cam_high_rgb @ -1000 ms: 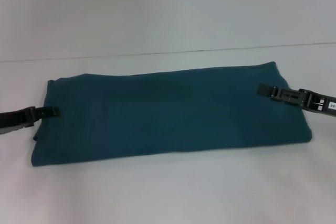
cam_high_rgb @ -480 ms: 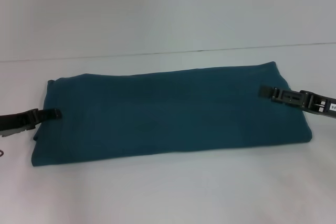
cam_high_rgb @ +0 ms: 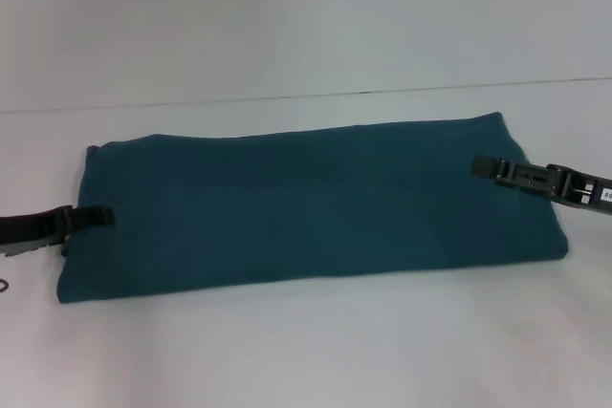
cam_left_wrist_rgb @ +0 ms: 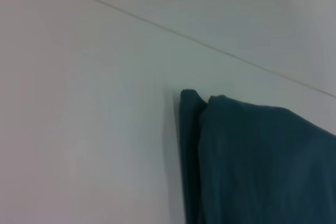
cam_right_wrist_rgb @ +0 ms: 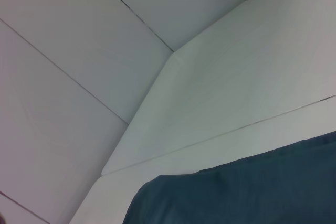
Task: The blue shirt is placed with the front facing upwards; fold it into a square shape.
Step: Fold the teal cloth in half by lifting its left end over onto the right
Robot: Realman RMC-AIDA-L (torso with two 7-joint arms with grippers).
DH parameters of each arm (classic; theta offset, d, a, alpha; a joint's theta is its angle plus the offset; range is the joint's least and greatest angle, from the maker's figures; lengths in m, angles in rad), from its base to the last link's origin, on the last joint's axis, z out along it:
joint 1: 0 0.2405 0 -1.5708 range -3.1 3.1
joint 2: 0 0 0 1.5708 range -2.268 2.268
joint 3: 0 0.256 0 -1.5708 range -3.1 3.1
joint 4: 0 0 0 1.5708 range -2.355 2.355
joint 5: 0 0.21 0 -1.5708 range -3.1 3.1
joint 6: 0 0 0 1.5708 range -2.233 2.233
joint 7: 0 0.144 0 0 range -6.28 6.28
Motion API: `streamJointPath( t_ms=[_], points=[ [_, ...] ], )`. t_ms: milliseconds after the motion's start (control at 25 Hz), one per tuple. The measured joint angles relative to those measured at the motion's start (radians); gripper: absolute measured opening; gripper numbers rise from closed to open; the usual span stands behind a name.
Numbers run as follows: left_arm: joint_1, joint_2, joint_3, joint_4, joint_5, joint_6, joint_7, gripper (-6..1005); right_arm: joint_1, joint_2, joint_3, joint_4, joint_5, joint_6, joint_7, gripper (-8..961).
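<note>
**Long band, ends not yet brought together**

Blue shirt [cam_high_rgb: 306,203] flat on white table [cam_high_rgb: 306,351], folded to a long band, plain side up, print hidden. Left gripper [cam_high_rgb: 96,216] low at left short edge, right gripper [cam_high_rgb: 481,167] over right end; probably placed to fold ends inward. Finger opening: cannot tell. Both grippers holding nothing.

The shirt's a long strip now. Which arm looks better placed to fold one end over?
Probably the left. The left gripper is low at the blue shirt's edge, while the right gripper only hovers over the opposite end. It's close, though; both sit at the ends.
</note>
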Motion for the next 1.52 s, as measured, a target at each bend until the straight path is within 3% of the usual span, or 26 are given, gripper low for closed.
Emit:
streamJointPath(
  t_ms=[320, 600, 1080, 1520],
  points=[
    [-0.014, -0.010, 0.016, -0.012, -0.004, 0.012, 0.000, 904, -0.002, 0.000, 0.001, 0.000, 0.000, -0.001, -0.001, 915],
    [-0.064, -0.017, 0.028, -0.044, -0.018, 0.057, -0.003, 903, -0.002, 0.000, 0.001, 0.000, 0.000, -0.003, -0.002, 915],
    [-0.090, -0.012, 0.022, -0.028, -0.019, 0.067, -0.061, 785, -0.005, 0.000, 0.001, 0.000, 0.000, -0.003, -0.003, 915],
    [-0.090, -0.003, 0.022, -0.046, -0.026, 0.077, -0.025, 353, -0.005, 0.000, 0.002, 0.000, 0.001, -0.001, -0.003, 915]
  ],
)
